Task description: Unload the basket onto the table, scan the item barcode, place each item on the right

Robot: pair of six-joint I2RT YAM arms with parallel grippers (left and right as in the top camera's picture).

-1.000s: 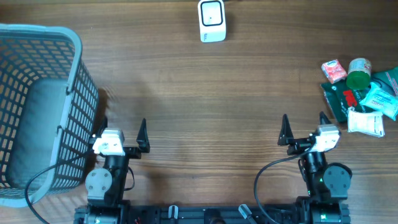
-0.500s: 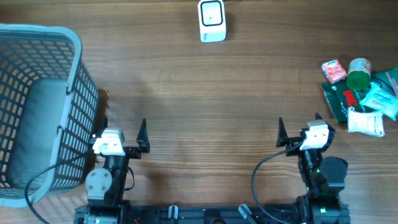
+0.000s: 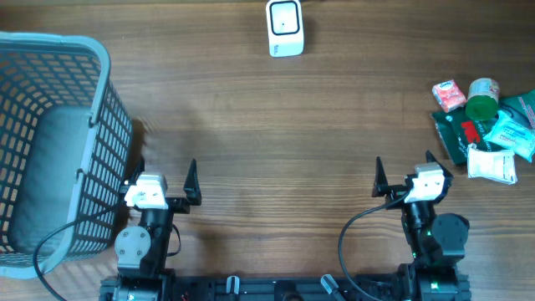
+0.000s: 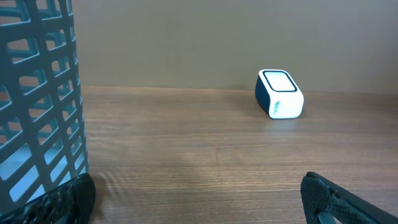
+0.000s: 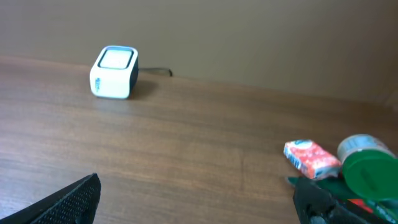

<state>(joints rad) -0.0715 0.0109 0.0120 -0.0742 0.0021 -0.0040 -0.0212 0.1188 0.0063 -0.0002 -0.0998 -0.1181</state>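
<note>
While both arms sit at the near edge of a brown wood-grain surface [image 3: 267, 125], the left end effector [image 3: 165, 177] and the right end effector [image 3: 405, 173] each stand with jaws spread wide, holding nothing. A small white box-shaped barcode scanner [image 3: 285, 28] rests at the far edge, near the centre. The items to scan lie piled at the right edge, well apart from both arms: a pink wrapped packet [image 3: 449, 94], a green-lidded round container [image 3: 482, 99], a dark green pouch [image 3: 451, 134], a white packet [image 3: 491, 164] and a teal packet [image 3: 514, 134]. A tall blue-grey plastic lattice basket [image 3: 104, 150] stands at the left, just beside the left arm.
</note>
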